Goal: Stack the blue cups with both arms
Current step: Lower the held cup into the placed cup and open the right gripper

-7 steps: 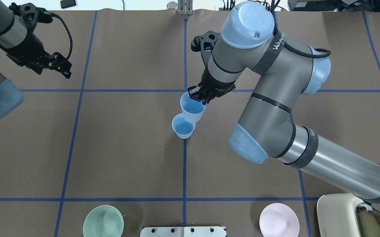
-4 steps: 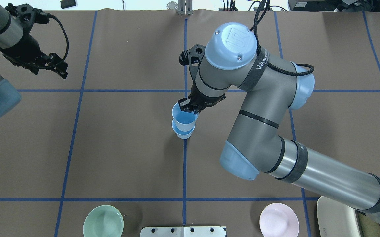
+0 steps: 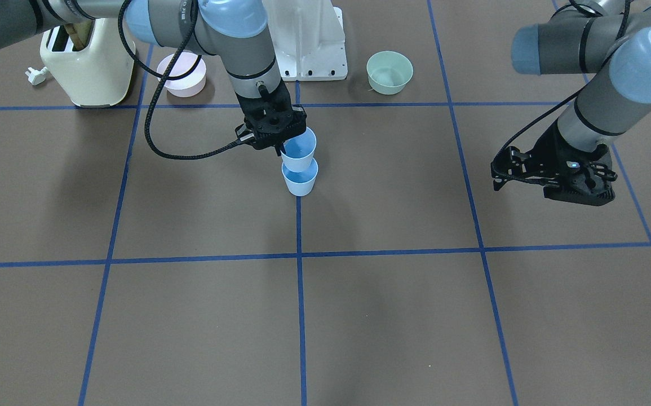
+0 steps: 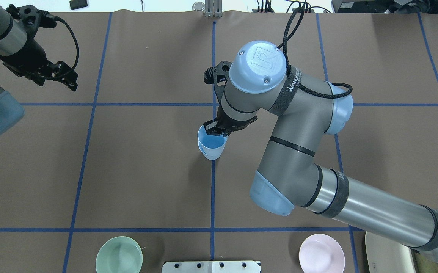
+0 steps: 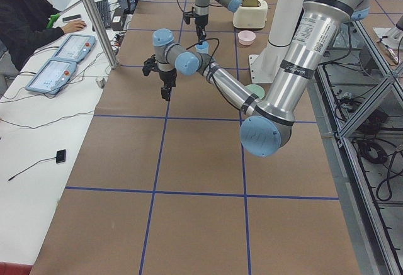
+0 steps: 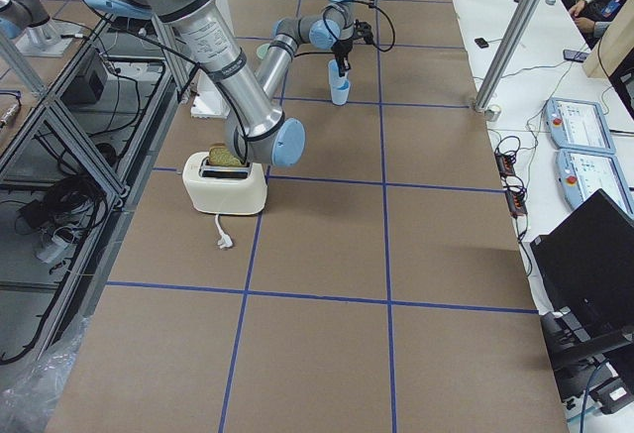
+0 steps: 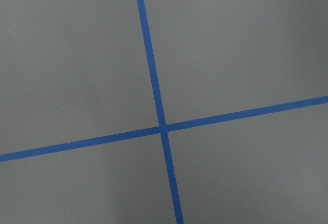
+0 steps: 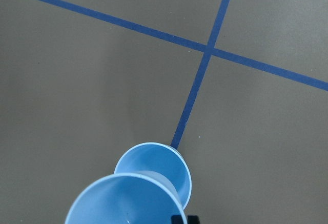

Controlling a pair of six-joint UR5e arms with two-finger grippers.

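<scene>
Brown paper covers the worktop (image 4: 146, 182), and blue tape lines (image 4: 212, 197) cut it into big squares. Right in the middle of the worktop, on one of those lines, stands the bottom cup (image 3: 300, 180). It sits upright on the paper.

The top cup (image 3: 298, 151) is right above it. Its bottom is poking into the mouth of the bottom cup. It looks like it is only part of the way in, because a lot of the top cup shows above the other one's rim.

The right gripper (image 3: 280, 148) is pinched tight on the rim of the top cup, on the side nearer the right edge. The left gripper (image 3: 550, 179) hangs over bare paper close to the left edge, well apart from the cups. It holds nothing. Its fingers are wide open.

By the robot's edge sit a green bowl (image 4: 119, 254) and a pink bowl (image 4: 321, 253). A toaster (image 3: 85, 62) is near the right corner on that edge.

I think this is the stacking step, almost done. Next, the right arm should push the top cup straight down until it sits snug, then let go and lift up slowly so the stack does not tip.
</scene>
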